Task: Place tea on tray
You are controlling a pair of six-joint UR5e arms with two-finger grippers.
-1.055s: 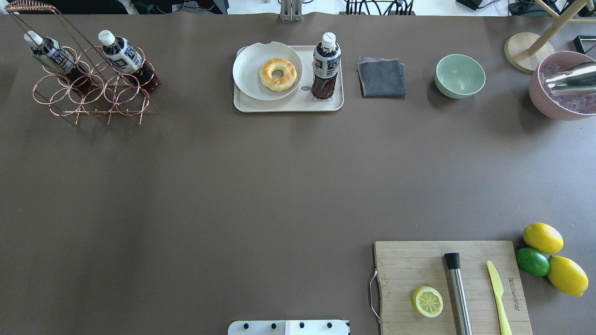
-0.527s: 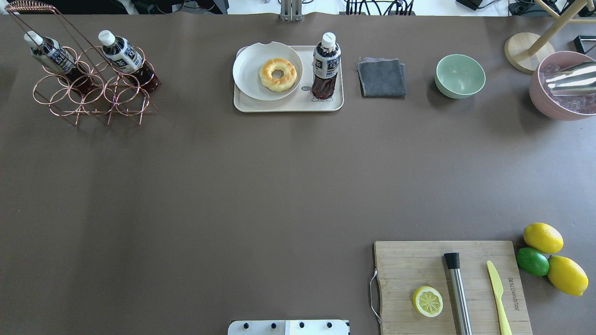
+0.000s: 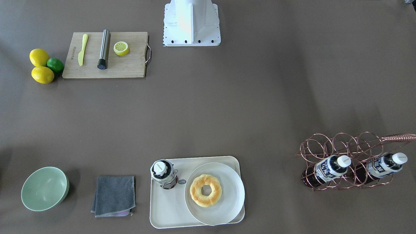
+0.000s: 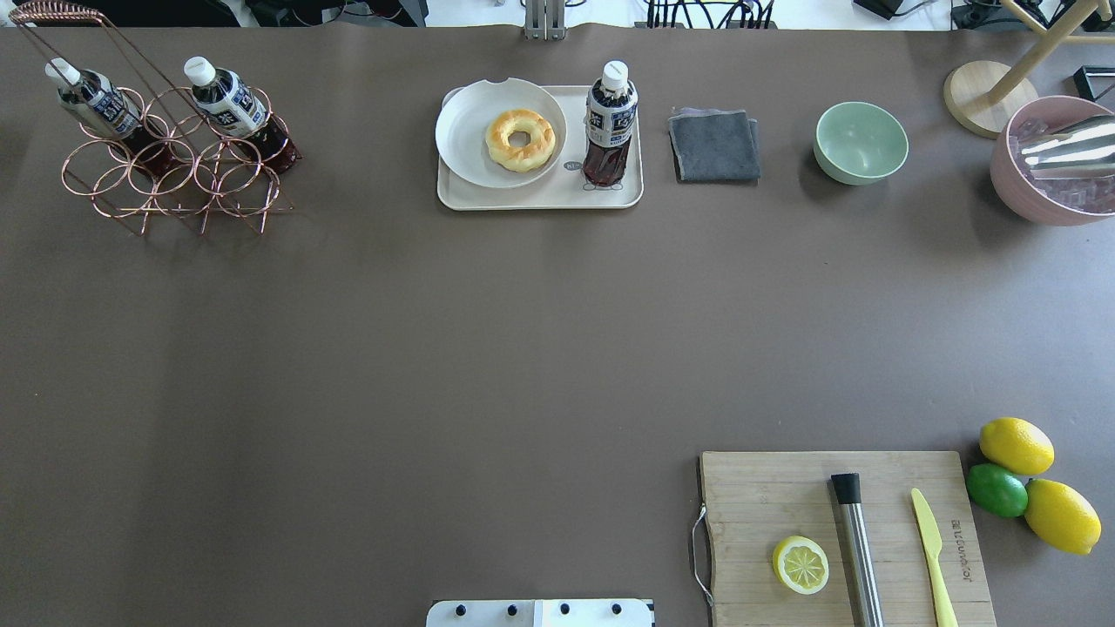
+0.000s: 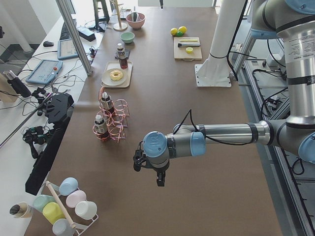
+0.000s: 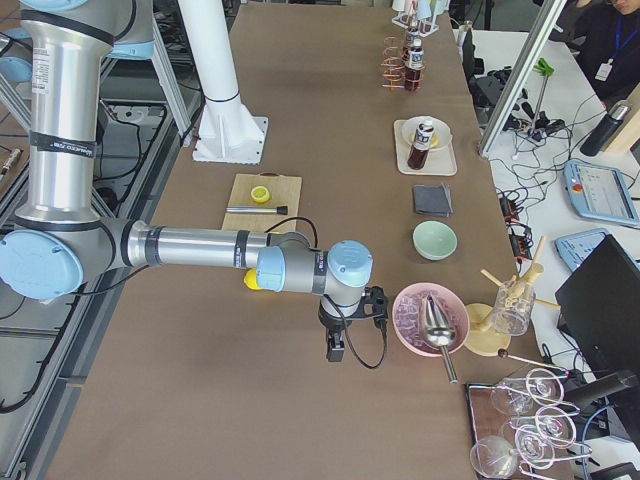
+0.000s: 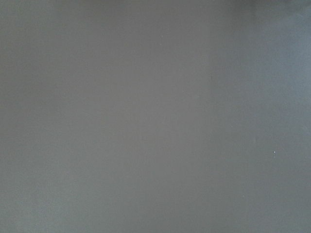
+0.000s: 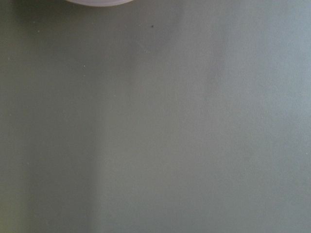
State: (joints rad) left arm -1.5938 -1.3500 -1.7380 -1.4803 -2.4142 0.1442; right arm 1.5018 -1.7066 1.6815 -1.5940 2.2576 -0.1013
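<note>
One tea bottle point(image 4: 610, 122) stands upright on the cream tray point(image 4: 540, 198), next to a round white plate with a doughnut point(image 4: 520, 138). It also shows in the front view point(image 3: 164, 174) on the tray point(image 3: 165, 211). Two more identical bottles point(image 4: 233, 104) point(image 4: 97, 100) lean in a copper wire rack point(image 4: 174, 174) at the far left. My left gripper point(image 5: 158, 178) hangs over bare table, far from the tray. My right gripper point(image 6: 336, 348) hangs beside a pink bowl point(image 6: 430, 318). I cannot tell whether either is open or shut. The left wrist view shows only bare table, the right one also the rim of the pink bowl.
A grey cloth point(image 4: 714, 144) and a green bowl point(image 4: 861, 141) lie right of the tray. A cutting board point(image 4: 845, 531) with a lemon half, a metal muddler and a yellow knife sits at the near right, with lemons and a lime point(image 4: 1015, 479) beside it.
The shine on the metal scoop in the pink bowl has shifted slightly. The bottle, the tray and everything else on the table stay where they were.
</note>
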